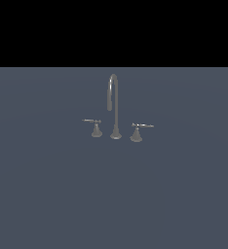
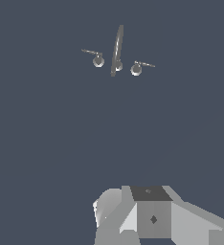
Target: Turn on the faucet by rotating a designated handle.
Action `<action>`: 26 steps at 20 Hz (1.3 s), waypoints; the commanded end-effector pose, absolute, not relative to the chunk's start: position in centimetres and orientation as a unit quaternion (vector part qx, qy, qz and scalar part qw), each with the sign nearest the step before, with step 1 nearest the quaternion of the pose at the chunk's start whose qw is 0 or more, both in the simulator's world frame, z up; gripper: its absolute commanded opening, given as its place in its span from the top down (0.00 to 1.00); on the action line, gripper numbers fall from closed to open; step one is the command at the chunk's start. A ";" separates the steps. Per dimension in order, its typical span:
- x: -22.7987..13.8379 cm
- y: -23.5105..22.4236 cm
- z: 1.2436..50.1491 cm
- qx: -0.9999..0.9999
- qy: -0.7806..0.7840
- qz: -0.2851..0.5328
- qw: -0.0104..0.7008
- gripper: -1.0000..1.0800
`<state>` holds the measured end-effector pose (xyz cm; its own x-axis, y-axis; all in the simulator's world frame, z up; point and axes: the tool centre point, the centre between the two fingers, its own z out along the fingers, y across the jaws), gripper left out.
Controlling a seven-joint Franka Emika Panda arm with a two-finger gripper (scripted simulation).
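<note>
Writing of any kind escapes us: no brand, label or lettering is readable on anything in either view.

We count one faucet (image 1: 115,109), standing alone on a flat blue-grey floor (image 1: 47,194) just above the middle of the exterior frame, under a black band that fills the top. It is made of three separate grey pieces. One is the tall gooseneck spout (image 1: 113,92), rising from a flared base and curling over toward the exterior view's left. The other two are lever handles, one on each side of the spout's base and apart from it.

The handle (image 1: 96,127) on the exterior view's left is the smaller, dimmer one: a thin rod on a small cone, its rod pointing toward the frame's left edge. The larger handle (image 1: 137,132) on the exterior view's right is brighter, and its rod points toward the right edge.

In the wrist view we see the same three pieces from above, the dimmer handle (image 2: 97,59), the spout (image 2: 117,50) and the brighter handle (image 2: 137,68).

One blocky grey-and-white part of the arm, the wrist housing (image 2: 152,215), fills the lower middle of the wrist view, well apart from the faucet. The gripper's fingers do not show, so we cannot tell whether they are spread or closed. Nothing touches the handle.
</note>
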<state>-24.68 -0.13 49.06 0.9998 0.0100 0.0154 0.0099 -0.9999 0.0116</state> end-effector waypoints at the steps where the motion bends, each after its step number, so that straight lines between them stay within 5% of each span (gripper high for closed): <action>1: -24.7 -0.2 49.1 1.000 0.004 0.008 0.007 1.00; 13: -21.8 0.5 48.5 0.999 -0.038 0.003 -0.018 1.00; 26: -12.8 2.6 45.1 0.980 -0.183 -0.024 -0.073 1.00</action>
